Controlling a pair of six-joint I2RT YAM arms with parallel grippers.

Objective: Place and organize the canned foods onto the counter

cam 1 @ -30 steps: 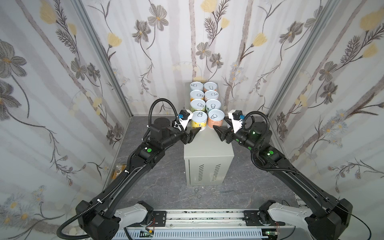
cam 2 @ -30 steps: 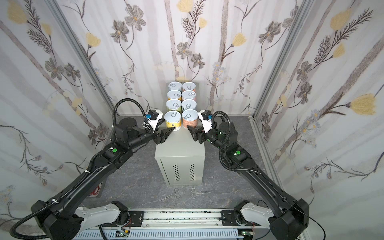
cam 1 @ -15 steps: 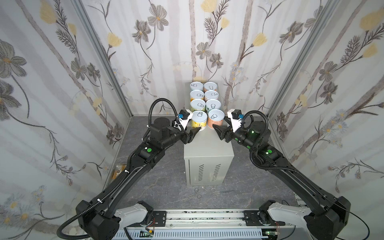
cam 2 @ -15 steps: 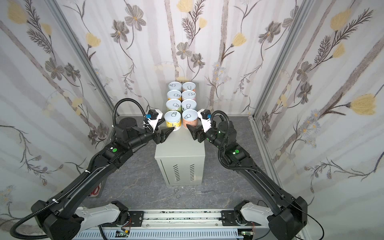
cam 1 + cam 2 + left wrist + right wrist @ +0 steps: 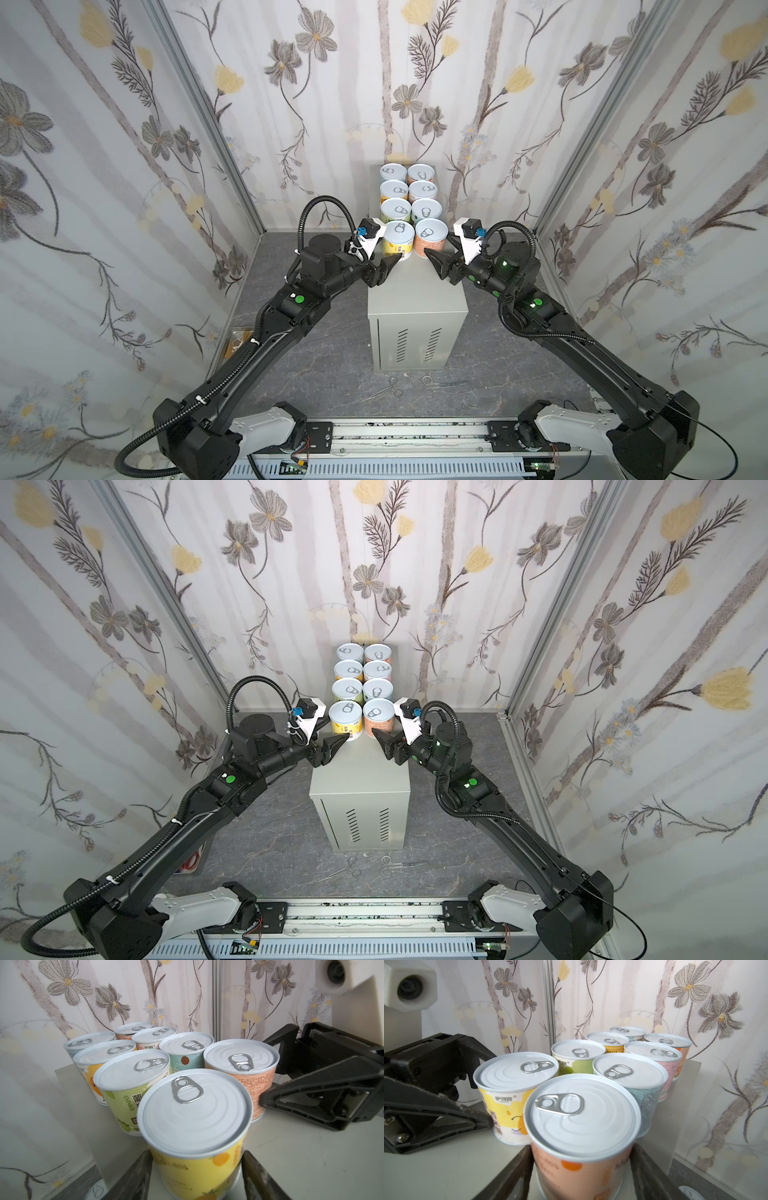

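Several canned foods stand in two rows on the light-grey counter (image 5: 415,291) (image 5: 359,771). Nearest the front are a yellow can (image 5: 399,239) (image 5: 345,719) (image 5: 193,1118) and a peach-orange can (image 5: 431,237) (image 5: 379,717) (image 5: 581,1118), side by side and upright. My left gripper (image 5: 392,261) (image 5: 196,1167) has its fingers pressed on both sides of the yellow can. On the peach-orange can my right gripper (image 5: 432,255) (image 5: 582,1167) hugs both sides the same way. Both cans rest on the counter top.
The other cans (image 5: 409,193) fill the counter's back, up to the wall. On the dark floor before the counter lie scissors (image 5: 432,380) and forceps (image 5: 386,390). A can lid (image 5: 96,1190) (image 5: 688,1192) shows low on each side of the counter. A tray (image 5: 237,340) sits at the left wall.
My right gripper has crept forward a little and its fingers have closed in on the peach-orange can. The left gripper and the cans have kept their places.
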